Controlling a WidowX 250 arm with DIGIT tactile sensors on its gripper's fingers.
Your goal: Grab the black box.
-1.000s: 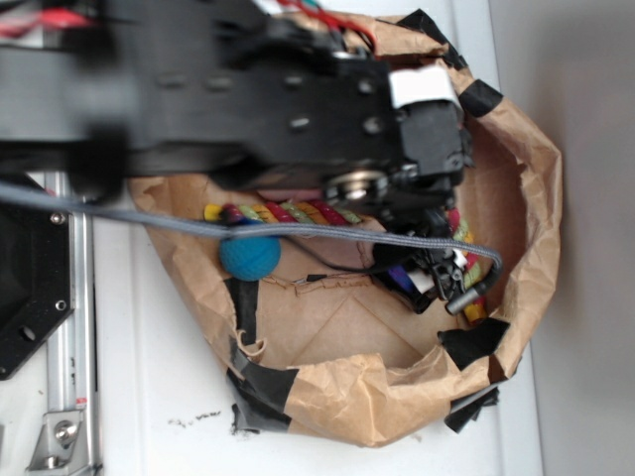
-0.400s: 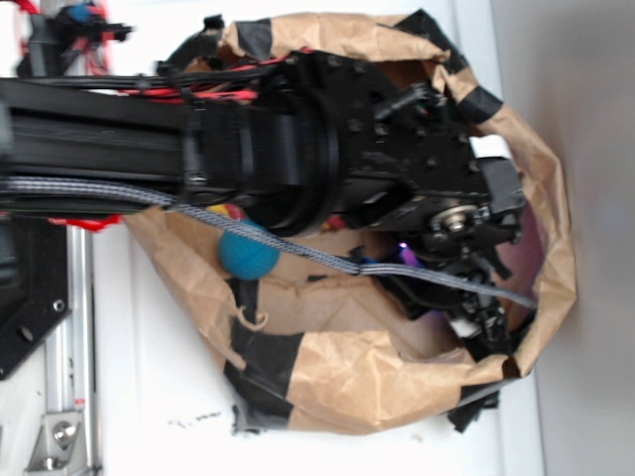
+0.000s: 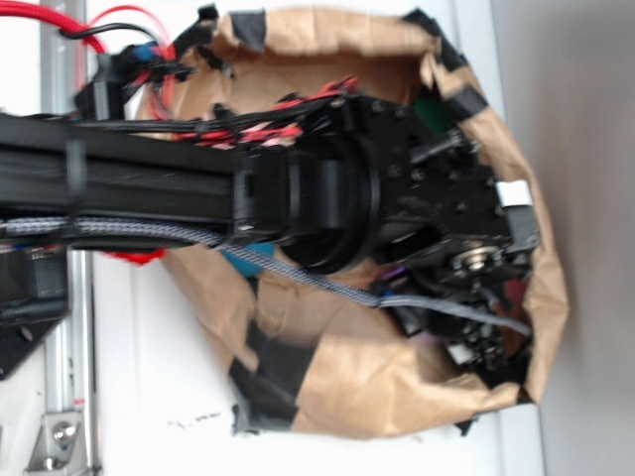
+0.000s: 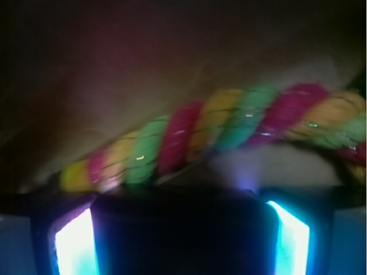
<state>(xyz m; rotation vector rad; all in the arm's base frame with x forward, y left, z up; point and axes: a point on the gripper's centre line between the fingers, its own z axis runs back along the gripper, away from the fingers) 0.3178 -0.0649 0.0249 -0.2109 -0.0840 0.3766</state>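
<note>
Arm (image 3: 298, 198): is being reached deep into the brown paper bag (image 3: 377, 382), filling most of its opening, so the contents are mostly being hidden in the exterior view.
Pincer (image 3: 476, 342): is being held low at the bag's right end; in the wrist view a dark flat shape is being framed between two lit fingers (image 4: 71, 243), which suggests closure on it.
Pincer state: apparently being clamped on the black box, judged from the wrist view; contact itself is blurred.
Black box (image 4: 180, 235): is filling the near lower middle of the wrist view, between the fingers, just near of the rope.
Rope (image 4: 218, 134): multicoloured, is lying across the bag floor beyond the box.
Bag walls: are being pushed outward by the arm, tape patches (image 3: 283, 362) showing.
Risk: rope being snagged on lifting.
</note>
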